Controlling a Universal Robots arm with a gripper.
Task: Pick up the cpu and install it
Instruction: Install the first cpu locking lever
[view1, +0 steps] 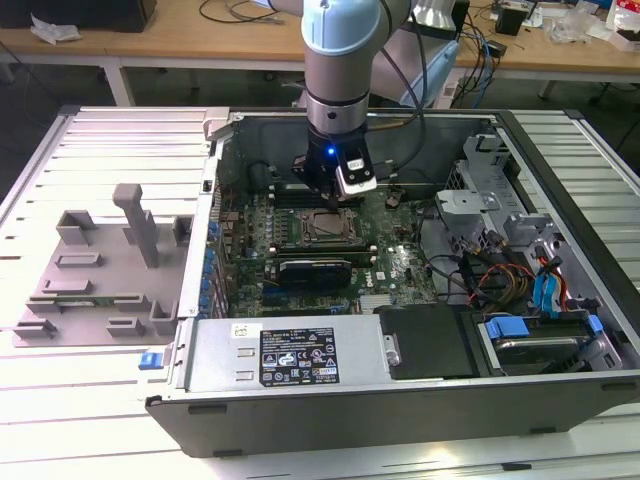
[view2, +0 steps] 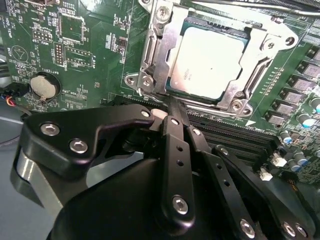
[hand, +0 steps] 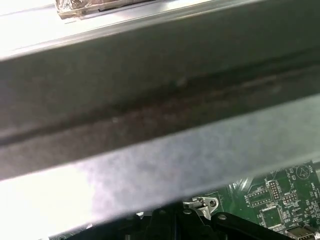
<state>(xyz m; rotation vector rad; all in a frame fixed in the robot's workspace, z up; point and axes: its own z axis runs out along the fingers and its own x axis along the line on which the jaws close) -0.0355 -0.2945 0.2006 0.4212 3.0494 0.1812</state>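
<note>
The cpu (view2: 207, 62), a flat square chip with a silver-grey top, lies inside the metal socket frame (view2: 152, 55) on the green motherboard. In the exterior view the cpu (view1: 322, 228) sits in the middle of the open computer case. My gripper (view2: 173, 106) is just beside the socket's edge. Its black fingers (view2: 176, 145) are drawn together to a narrow tip with nothing between them. Seen from outside, the gripper (view1: 325, 195) hangs low over the board, right behind the socket.
The case's side wall (hand: 150, 100) runs close by the wrist. Memory slots (view2: 235, 135) lie beside the socket and a coin battery (view2: 45, 85) sits further off. A grey fixture (view1: 100, 265) rests on the table at the exterior view's left. Cables and drive cages (view1: 500, 270) crowd the right.
</note>
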